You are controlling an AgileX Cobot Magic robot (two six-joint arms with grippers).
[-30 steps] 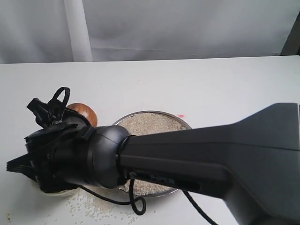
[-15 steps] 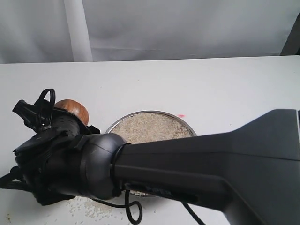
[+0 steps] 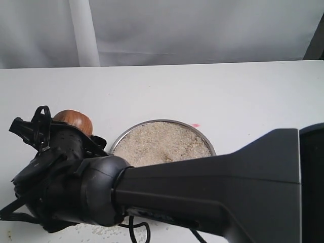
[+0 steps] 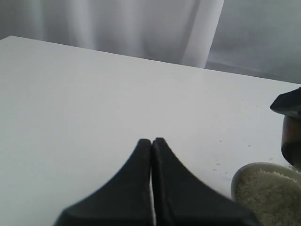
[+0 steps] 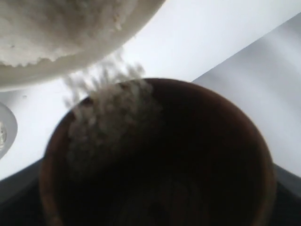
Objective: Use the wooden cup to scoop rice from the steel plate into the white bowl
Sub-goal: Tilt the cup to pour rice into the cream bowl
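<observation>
The right claw [image 3: 68,132] gripped the wooden cup [image 3: 74,119], held tilted beside the steel plate [image 3: 162,121], which lay heaped with rice [image 3: 162,144] on the table [image 3: 228,91]. In the right wrist view, blurred grains left the cup's lip just beside the rice-filled white bowl [image 5: 80,61]. The left claw [image 4: 151,141] hung apart over bare table, jaws pressed together. Some loose grains [image 3: 101,230] dotted the table.

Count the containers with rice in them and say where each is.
3. The steel plate sits mid-table, full. The wooden cup, left of it, is tipped over the white bowl, spilling grains. The bowl is hidden behind the arm in the exterior view.
</observation>
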